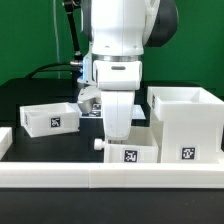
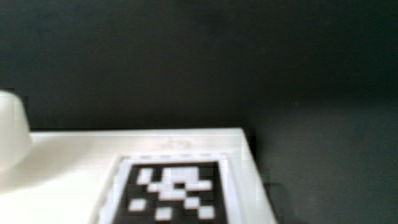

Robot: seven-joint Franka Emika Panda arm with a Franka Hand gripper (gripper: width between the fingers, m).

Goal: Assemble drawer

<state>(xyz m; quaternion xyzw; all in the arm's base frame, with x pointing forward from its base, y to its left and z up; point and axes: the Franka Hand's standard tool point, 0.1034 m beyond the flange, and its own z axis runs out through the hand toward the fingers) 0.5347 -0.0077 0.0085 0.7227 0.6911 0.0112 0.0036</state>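
Note:
A small white drawer tray (image 1: 132, 152) with a square tag on its near wall and a knob on the side toward the exterior view's left stands at the front middle. My gripper (image 1: 118, 137) reaches straight down into this tray, at its left side. The fingers look close together, and their tips are hidden by the wall. The wrist view shows the tray's tagged white face (image 2: 175, 188) close up on the black table, with no fingers in sight. A second tray (image 1: 50, 117) stands at the left. The tall housing (image 1: 186, 122) stands at the right.
A long low white rail (image 1: 100, 176) runs along the front edge. The marker board (image 1: 90, 103) lies behind my arm. A small white piece (image 1: 4, 141) sits at the far left edge. A rounded white shape (image 2: 9, 130) shows in the wrist view.

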